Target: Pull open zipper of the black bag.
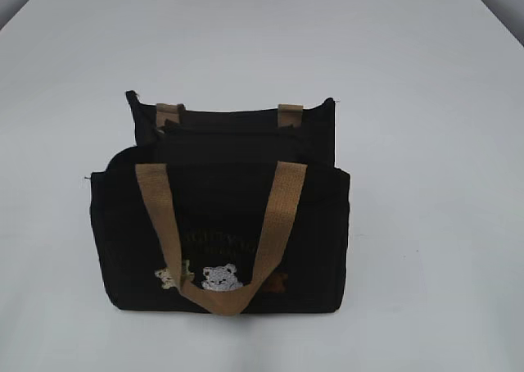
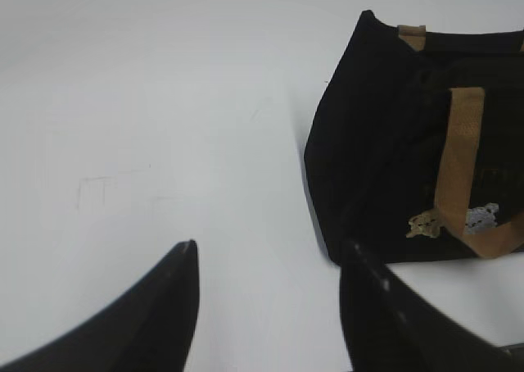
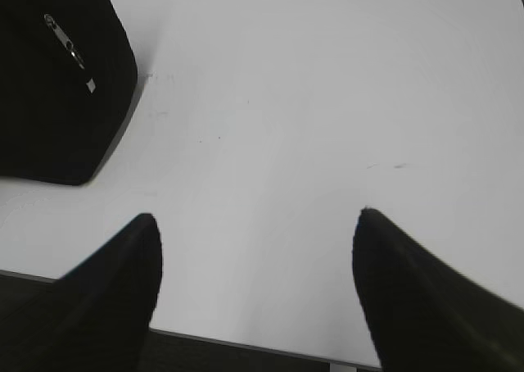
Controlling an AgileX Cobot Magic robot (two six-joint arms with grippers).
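Two hands hang apart from the black bag (image 1: 221, 224), which sits centre frame on the white counter (image 1: 426, 102). Left hand (image 2: 266, 261) moderately spread, right hand (image 3: 255, 224) wide, both empty. Silver zipper (image 3: 70, 51) pull shows upper left.

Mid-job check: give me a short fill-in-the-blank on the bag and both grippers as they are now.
1. The bag has handles coloured ____.
2. The left gripper holds ____.
3. The right gripper has its jaws ____.
4. In the right wrist view, the silver zipper pull lies to the gripper's upper ____.

Missing words: tan; nothing; open; left
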